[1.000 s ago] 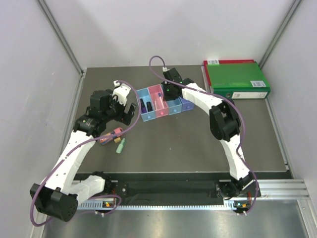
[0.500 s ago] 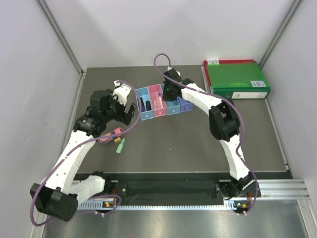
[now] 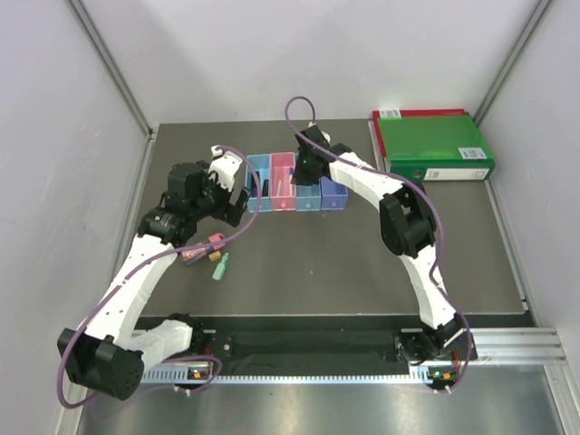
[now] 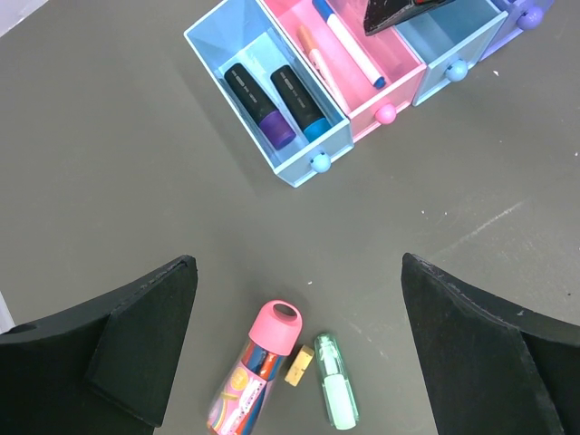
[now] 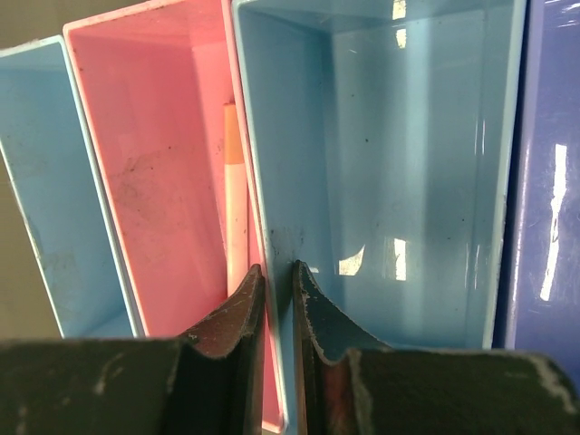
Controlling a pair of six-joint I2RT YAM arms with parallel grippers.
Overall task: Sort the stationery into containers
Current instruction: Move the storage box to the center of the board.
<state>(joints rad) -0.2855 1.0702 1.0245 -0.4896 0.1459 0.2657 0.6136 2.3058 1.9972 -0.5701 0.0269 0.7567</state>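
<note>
The right gripper point(image 5: 275, 288) had its 2 fingers drawn narrow, pinching the thin wall shared by the pink box point(image 5: 163, 163) and the middle light blue box point(image 5: 381, 181), with 1 fingertip inside each; a white pen with an orange-pink end point(image 5: 236, 208) lay in the pink box just beside the finger there, and a white pen with a blue end point(image 4: 349, 45) lay alongside it; the middle light blue box showed only its bare floor in the wrist view; the purple-blue box point(image 5: 553, 181) closed the row of 4 joined boxes point(image 3: 299, 181) on 1 side, and the end light blue box point(image 4: 272, 91) closed it on the other, holding a purple-tipped black highlighter point(image 4: 255, 105) and a blue-tipped black highlighter point(image 4: 300, 101) side by side

The left gripper point(image 4: 296, 263) stood wide open and held nothing, hanging above the dark table point(image 4: 109, 181) near the end light blue box; below it, on the table and apart from the boxes, lay a pink-capped clear tube of coloured pens and a green highlighter point(image 4: 336, 399), with a small tan piece point(image 4: 299, 370) between them; a green binder point(image 3: 433, 145) lay at the far right corner, apart from the boxes
</note>
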